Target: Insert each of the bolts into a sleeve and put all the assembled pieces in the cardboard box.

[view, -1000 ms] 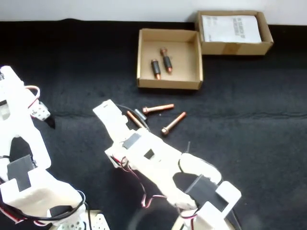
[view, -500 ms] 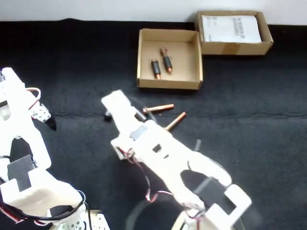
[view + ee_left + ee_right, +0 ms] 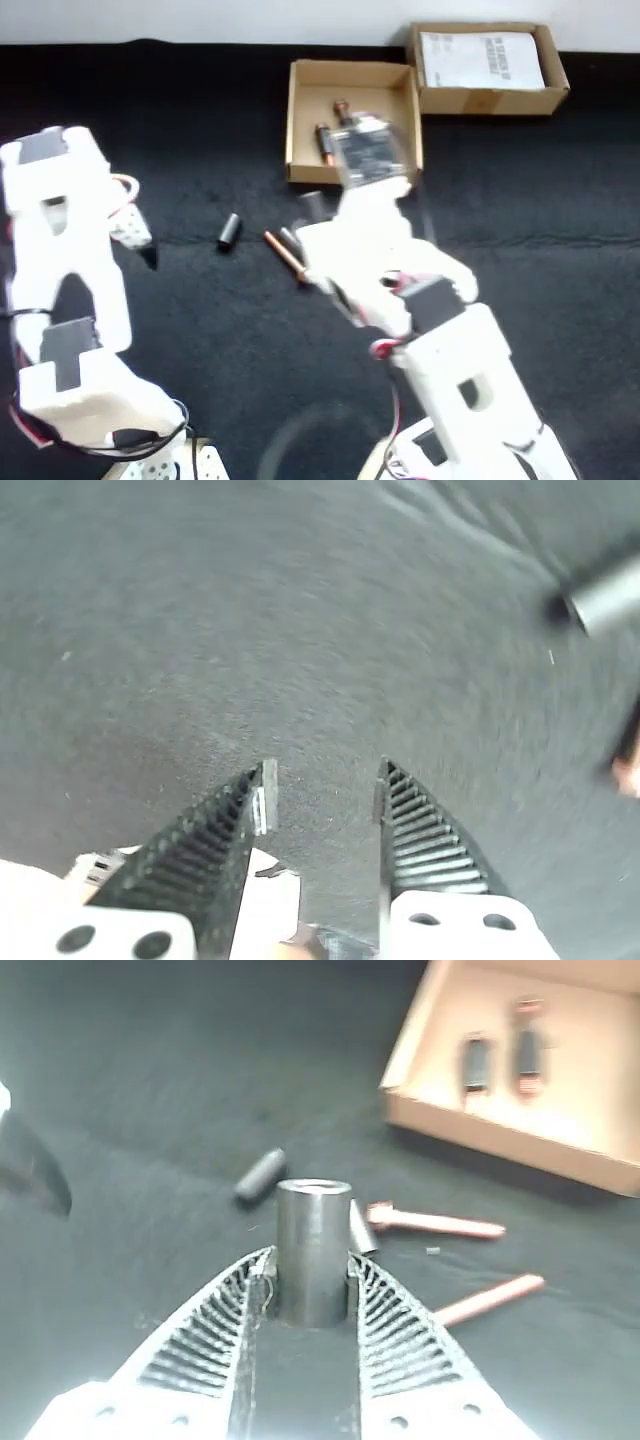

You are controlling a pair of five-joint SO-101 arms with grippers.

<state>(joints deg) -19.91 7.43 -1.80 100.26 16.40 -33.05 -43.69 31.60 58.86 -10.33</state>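
My right gripper (image 3: 310, 1257) is shut on a grey sleeve (image 3: 313, 1228), held upright above the mat; in the high view this sleeve (image 3: 312, 205) hangs just in front of the cardboard box (image 3: 300, 110). Below lie a loose sleeve (image 3: 260, 1175), another sleeve (image 3: 360, 1226) and three copper bolts (image 3: 435, 1224) (image 3: 490, 1300). The box (image 3: 500, 1135) holds two assembled pieces (image 3: 476, 1060) (image 3: 527, 1055). My left gripper (image 3: 322, 780) is open over bare mat, with a sleeve (image 3: 605, 600) farther off. In the high view it (image 3: 142, 245) sits left of the loose sleeve (image 3: 230, 231) and a bolt (image 3: 285, 253).
A second cardboard box (image 3: 490, 98) with a white sheet in it stands at the back right, touching the first. The black mat (image 3: 550, 260) covers the whole table. The right arm's body covers the mat in front of the box.
The right arm has swung from the front left toward the box and risen, with a sleeve in its gripper. A loose sleeve is uncovered. The left arm has shifted right.
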